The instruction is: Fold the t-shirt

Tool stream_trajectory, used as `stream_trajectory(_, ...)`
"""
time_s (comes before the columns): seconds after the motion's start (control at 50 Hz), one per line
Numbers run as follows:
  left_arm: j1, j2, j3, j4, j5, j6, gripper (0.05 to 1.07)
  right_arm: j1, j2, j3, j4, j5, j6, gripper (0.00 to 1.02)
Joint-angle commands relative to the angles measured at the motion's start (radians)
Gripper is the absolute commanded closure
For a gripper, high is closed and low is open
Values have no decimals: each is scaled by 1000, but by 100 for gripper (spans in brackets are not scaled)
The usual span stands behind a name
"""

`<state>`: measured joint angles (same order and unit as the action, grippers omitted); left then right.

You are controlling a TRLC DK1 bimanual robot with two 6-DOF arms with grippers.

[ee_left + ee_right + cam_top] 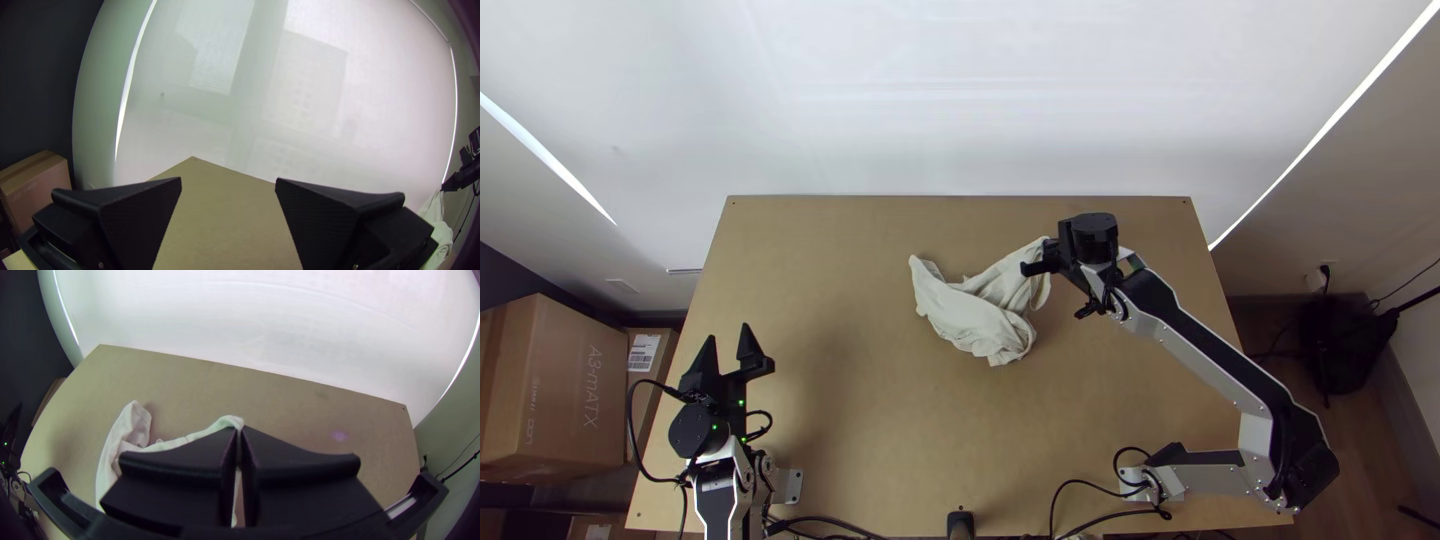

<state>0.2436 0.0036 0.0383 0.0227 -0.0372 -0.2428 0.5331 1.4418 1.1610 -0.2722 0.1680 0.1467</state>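
One corner or edge of the t-shirt [980, 312] is pinched in the closed right end effector [238, 431] at one o'clock; the rest lies bunched just towards twelve from the worktop's [880, 450] middle. The left end effector [730, 335], wide open and empty, waits at nine. Spreading seems in hand, before folding; next, probably grip a second edge. Cardboard boxes [555, 385] sit clear at eight.

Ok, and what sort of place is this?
Probably an indoor robot lab or test room: two arms at a wooden table, a large pale screen beyond it, and cardboard boxes beside it.
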Motion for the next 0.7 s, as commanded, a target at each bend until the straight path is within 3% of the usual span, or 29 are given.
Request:
stream_trajectory(0.0,-26,-7,-20,28,22,5,10,-16,-27,-34,13,1,25,100)
stream_trajectory(0.28,-242,30,109,121,19,36,11,-30,-46,-52,27,1,39,100)
stream_trajectory(0.5,-405,306,354,91,-3,45,11,-24,-55,-58,30,-1,53,100)
stream_trajectory(0.68,-612,495,549,17,-6,83,10,-4,-57,-40,33,-1,67,100)
